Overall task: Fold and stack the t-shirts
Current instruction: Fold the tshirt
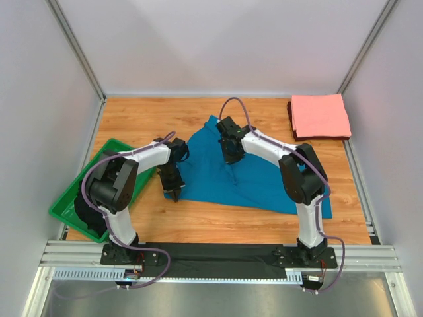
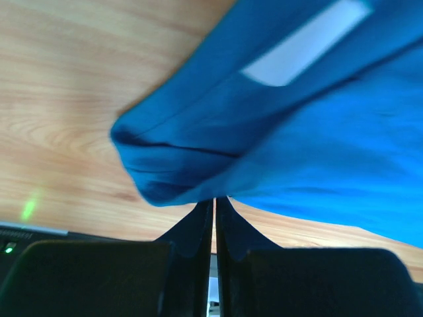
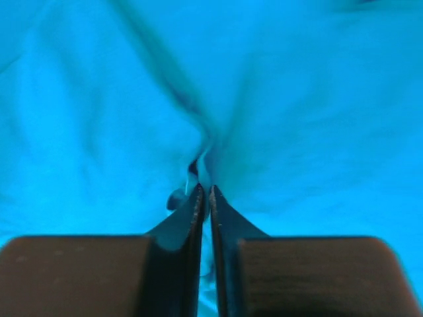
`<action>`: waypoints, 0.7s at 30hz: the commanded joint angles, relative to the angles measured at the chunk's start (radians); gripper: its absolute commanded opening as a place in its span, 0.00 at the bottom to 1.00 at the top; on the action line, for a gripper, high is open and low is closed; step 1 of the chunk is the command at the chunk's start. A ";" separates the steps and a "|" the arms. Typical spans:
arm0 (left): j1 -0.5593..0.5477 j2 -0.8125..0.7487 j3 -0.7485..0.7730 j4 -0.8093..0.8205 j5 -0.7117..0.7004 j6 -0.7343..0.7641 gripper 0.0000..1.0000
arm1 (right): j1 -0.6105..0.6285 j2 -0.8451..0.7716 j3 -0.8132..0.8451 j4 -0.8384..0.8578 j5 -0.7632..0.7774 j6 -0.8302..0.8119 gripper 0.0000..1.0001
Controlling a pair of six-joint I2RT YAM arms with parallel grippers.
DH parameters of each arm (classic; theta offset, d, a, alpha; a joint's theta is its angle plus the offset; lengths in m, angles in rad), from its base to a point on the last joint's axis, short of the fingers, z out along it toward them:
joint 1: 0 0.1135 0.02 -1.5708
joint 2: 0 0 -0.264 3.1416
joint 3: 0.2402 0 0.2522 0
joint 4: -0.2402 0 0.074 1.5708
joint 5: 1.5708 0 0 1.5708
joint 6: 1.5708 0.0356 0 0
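A teal-blue t-shirt [image 1: 254, 177] lies spread and rumpled across the middle of the table. My left gripper [image 1: 176, 194] is at its near-left corner. In the left wrist view its jaws are shut, and the tips [image 2: 215, 199] pinch the edge of a raised fold of the teal cloth [image 2: 317, 145], whose white neck label [image 2: 304, 43] shows above. My right gripper [image 1: 231, 157] stands on the shirt's upper middle. It [image 3: 205, 188] is shut on a small pinched ridge of teal cloth [image 3: 317, 99]. The salmon-pink t-shirt [image 1: 320, 115] lies folded flat at the back right corner.
A green tray [image 1: 69, 206] sits at the left edge of the table, partly under my left arm, with something dark in it. Bare wood [image 1: 145, 119] shows behind and to the left of the teal shirt. Grey walls enclose the table.
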 commanded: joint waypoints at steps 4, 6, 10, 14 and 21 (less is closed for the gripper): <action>-0.002 -0.024 -0.012 -0.059 -0.060 -0.001 0.08 | -0.101 -0.133 -0.063 -0.013 0.065 0.010 0.17; -0.002 -0.035 -0.016 -0.067 -0.060 -0.006 0.08 | -0.103 -0.196 -0.087 0.015 0.045 0.011 0.23; -0.002 -0.041 -0.027 -0.085 -0.060 -0.012 0.08 | -0.103 -0.245 -0.115 -0.014 -0.011 0.034 0.24; -0.006 -0.092 -0.018 -0.123 -0.057 -0.024 0.08 | -0.110 -0.311 -0.166 -0.065 -0.002 0.062 0.24; -0.006 -0.179 0.103 0.013 0.040 0.000 0.13 | -0.230 -0.443 -0.306 -0.200 0.059 0.133 0.24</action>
